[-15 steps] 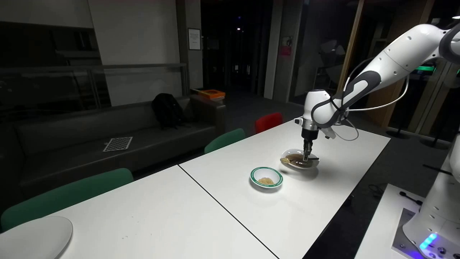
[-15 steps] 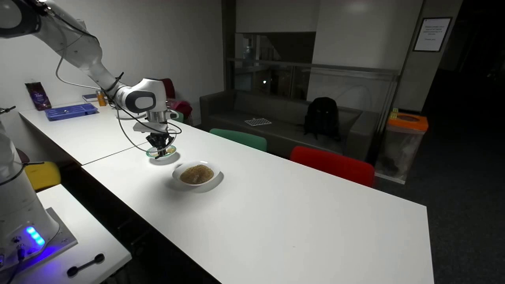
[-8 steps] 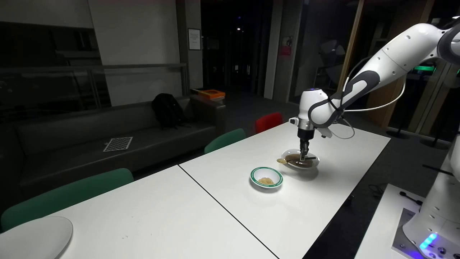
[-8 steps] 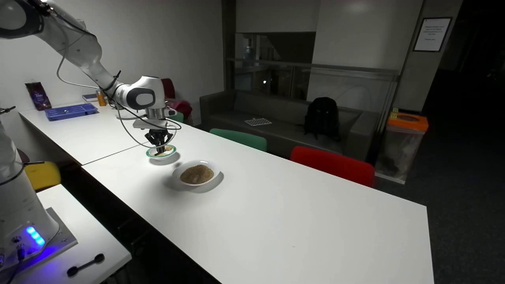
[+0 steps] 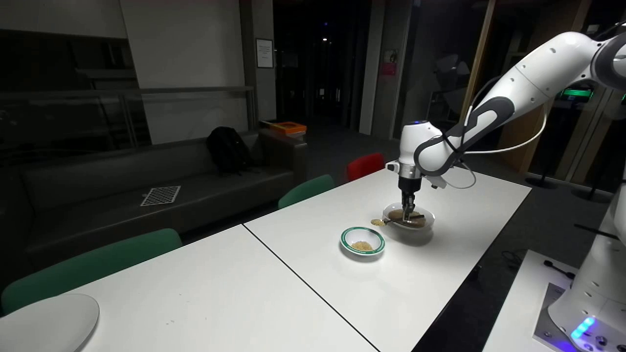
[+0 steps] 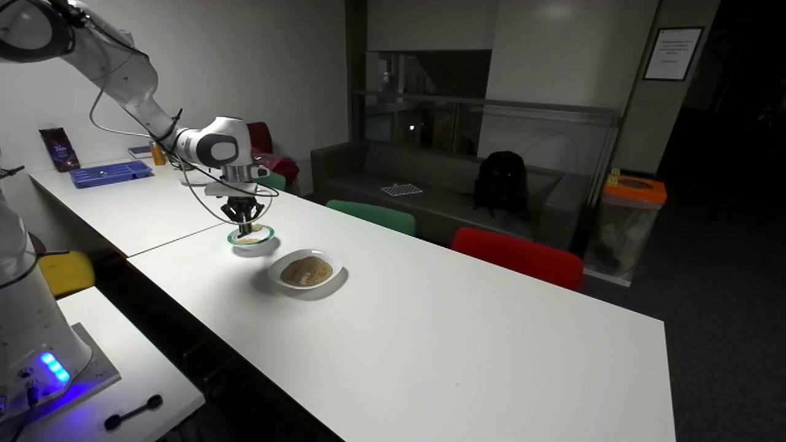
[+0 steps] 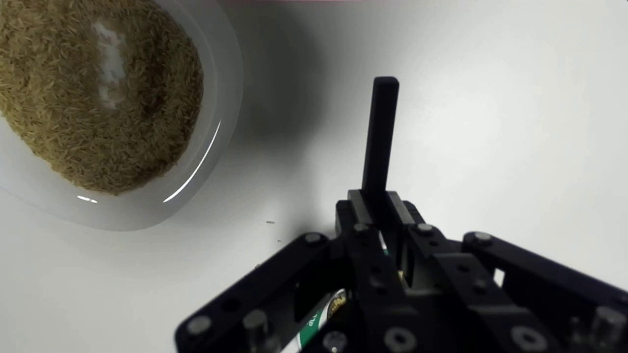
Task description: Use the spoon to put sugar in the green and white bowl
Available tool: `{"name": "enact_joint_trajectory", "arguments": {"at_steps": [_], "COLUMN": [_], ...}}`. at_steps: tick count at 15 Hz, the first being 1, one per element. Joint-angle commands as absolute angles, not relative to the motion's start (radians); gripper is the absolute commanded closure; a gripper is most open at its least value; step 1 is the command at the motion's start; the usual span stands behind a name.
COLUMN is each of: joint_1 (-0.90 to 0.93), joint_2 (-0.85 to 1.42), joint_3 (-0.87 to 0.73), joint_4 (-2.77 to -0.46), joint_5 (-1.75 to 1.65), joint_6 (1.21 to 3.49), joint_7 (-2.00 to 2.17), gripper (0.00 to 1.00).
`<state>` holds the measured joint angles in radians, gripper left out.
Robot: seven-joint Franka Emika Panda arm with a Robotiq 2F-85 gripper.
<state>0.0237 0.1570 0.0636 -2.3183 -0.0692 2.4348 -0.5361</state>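
My gripper (image 5: 407, 215) is shut on the dark spoon and holds it above the table. It also shows in an exterior view (image 6: 244, 229) and in the wrist view (image 7: 377, 196). The spoon's black handle (image 7: 381, 132) sticks out past the fingertips. Its scoop (image 5: 378, 222) carries tan grains. The sugar, a brownish-tan grain heap (image 6: 307, 272), lies in the cream dish; it also shows in the wrist view (image 7: 167, 113). The green and white bowl (image 5: 347, 246) holds a small tan heap. In the wrist view the bowl (image 7: 309, 328) is mostly hidden behind my gripper.
The cream dish's rim (image 6: 336, 262) stands near the bowl on the white table. A few loose grains (image 7: 270, 222) lie beside it. A white plate (image 5: 49, 322), blue tray (image 6: 110, 174) and several chairs are around. A black utensil (image 6: 133, 412) lies on the base table.
My gripper has carried the spoon away from the cream dish towards the green and white bowl. The loaded scoop has moved out past the dish's rim. The bowl and dish have not moved.
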Motion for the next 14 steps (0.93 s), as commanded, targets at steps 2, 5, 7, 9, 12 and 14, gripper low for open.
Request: {"name": "enact_joint_trajectory", "arguments": {"at_steps": [2, 5, 7, 9, 12, 14], "joint_1": [0.037, 0.045, 0.051, 0.054, 0.069, 0.080], "joint_2": [0.184, 0.202, 0.213, 0.225, 0.239, 0.246], "joint_3": [0.075, 0.083, 0.090, 0.099, 0.109, 0.115], "joint_4": [-2.264, -2.247, -2.235, -2.225, -2.207, -2.195], "joint_5": [-0.106, -0.109, -0.114, -0.117, -0.127, -0.137], "joint_6": [2.383, 2.378, 2.376, 2.374, 2.370, 2.366], "joint_7": [-0.497, -0.495, -0.492, -0.487, -0.472, -0.460], "gripper": [0.97, 0.97, 0.97, 0.97, 0.97, 0.97]}}
